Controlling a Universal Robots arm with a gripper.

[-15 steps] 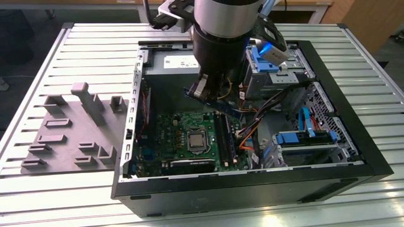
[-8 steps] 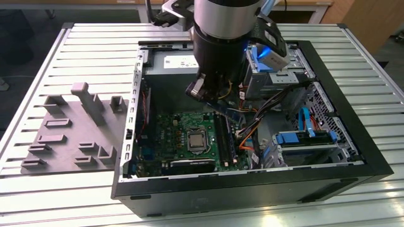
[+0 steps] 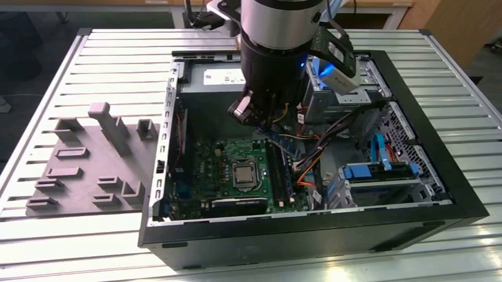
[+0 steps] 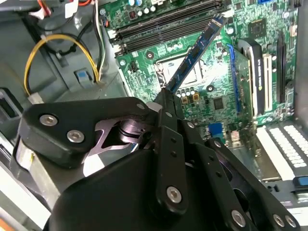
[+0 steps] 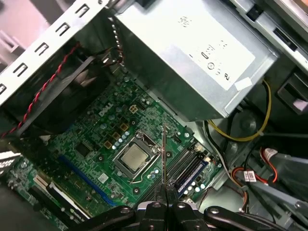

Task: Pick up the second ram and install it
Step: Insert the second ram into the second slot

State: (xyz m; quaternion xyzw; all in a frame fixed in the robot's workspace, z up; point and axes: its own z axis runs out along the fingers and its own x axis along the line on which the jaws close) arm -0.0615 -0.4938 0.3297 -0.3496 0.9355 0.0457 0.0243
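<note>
My gripper (image 4: 167, 96) jaws are pinching the second ram (image 4: 195, 53) by one end. It's tilted over the motherboard (image 5: 96, 144), near the slots (image 4: 163, 24), inside the open case (image 3: 314, 238).

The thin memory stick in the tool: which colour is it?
The thin memory stick is blue with black chips, best in the second wrist view.

Arm (image 3: 274, 59) upright, wrist pointing down; jaws clamped around one end of second ram (image 4: 194, 54).
</note>
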